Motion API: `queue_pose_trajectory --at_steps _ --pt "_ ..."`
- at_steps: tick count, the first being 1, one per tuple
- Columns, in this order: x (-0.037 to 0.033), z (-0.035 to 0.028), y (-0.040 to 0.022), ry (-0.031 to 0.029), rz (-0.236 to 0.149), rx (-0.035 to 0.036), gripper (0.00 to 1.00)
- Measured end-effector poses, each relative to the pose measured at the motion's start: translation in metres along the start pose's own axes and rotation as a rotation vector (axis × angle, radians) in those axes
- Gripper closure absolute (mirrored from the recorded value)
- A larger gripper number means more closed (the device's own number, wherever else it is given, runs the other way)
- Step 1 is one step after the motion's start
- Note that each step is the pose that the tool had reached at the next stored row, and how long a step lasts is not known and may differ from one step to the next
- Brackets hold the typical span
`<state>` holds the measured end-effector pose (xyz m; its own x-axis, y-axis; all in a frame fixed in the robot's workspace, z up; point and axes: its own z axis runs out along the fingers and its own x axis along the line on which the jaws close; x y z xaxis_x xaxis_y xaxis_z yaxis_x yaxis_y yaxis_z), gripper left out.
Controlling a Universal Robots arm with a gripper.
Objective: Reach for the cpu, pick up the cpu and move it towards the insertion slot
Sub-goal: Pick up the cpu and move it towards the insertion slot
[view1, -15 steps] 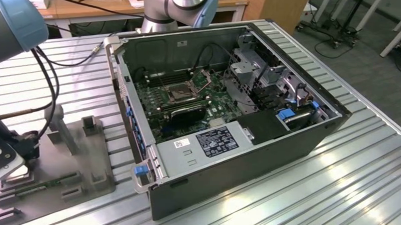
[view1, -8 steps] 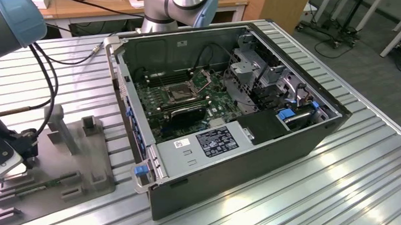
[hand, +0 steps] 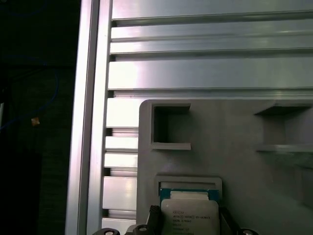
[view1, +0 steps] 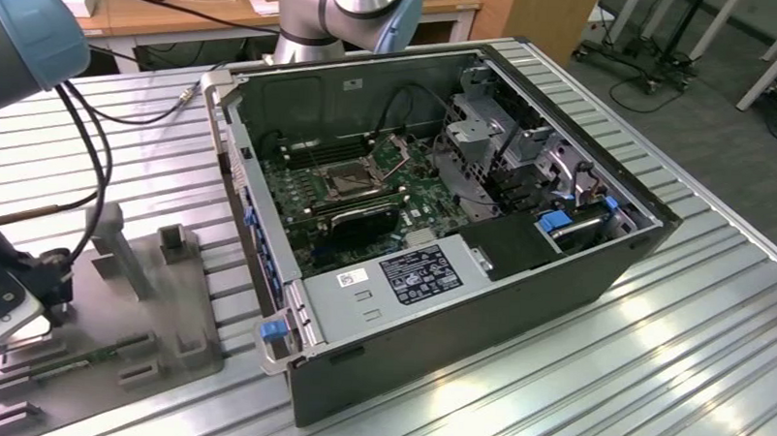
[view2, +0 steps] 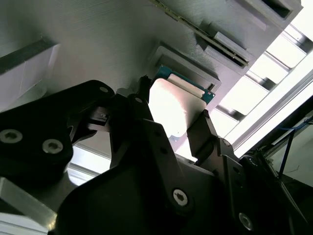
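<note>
At the exterior view's left, a flat grey moulded fixture plate keeps parts in pockets for easy reach. In the second wrist view the black two-finger gripper has its fingers pressed on opposite edges of the small silver-white square cpu, which sits in its pocket. Well apart, rightwards, the metal-framed square insertion slot faces up inside the black computer case.
</note>
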<state>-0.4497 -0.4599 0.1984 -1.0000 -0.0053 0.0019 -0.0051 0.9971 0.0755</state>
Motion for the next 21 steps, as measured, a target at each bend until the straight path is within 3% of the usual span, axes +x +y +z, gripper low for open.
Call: queue_pose_trajectory --at_steps 10,21 --pt "0.0 -0.0154 0.0012 -0.0003 0.0 -0.0002 0.46" --pt "0.0 -0.017 0.0013 -0.0002 0.0 -0.0001 0.46"
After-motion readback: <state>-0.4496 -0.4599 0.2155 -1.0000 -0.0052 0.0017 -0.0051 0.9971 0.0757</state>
